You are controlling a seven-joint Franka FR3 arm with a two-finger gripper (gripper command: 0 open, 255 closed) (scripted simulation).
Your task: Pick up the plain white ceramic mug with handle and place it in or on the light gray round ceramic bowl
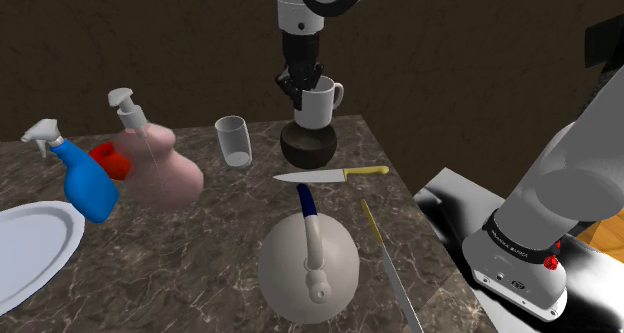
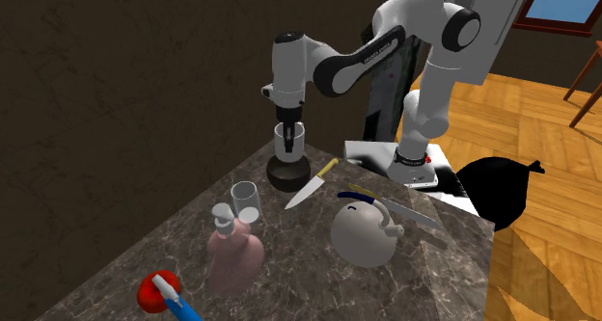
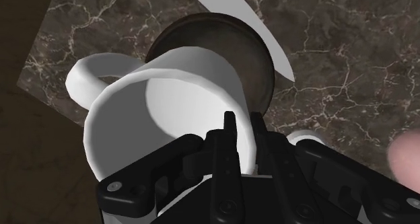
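Note:
A white mug [image 1: 318, 105] with a handle hangs upright just above a dark brown round bowl [image 1: 307, 144] at the far edge of the marble counter. My gripper [image 1: 300, 84] is shut on the mug's rim, one finger inside and one outside. From the second exterior view the mug [image 2: 290, 138] sits over the bowl [image 2: 287, 173], with the gripper [image 2: 288, 126] coming down from above. The wrist view has the mug [image 3: 161, 115] clasped at its wall by the gripper [image 3: 243, 132], and the bowl [image 3: 252, 54] lies directly beneath, partly hidden by the mug.
Near the bowl lie a knife [image 1: 328, 175] with a yellow handle and a clear glass [image 1: 234, 141]. A pink soap dispenser [image 1: 155, 159], blue spray bottle [image 1: 85, 178], red object [image 1: 112, 160], white plate [image 1: 35, 243], grey kettle [image 1: 309, 261] and a long thin blade [image 1: 390, 266] crowd the counter.

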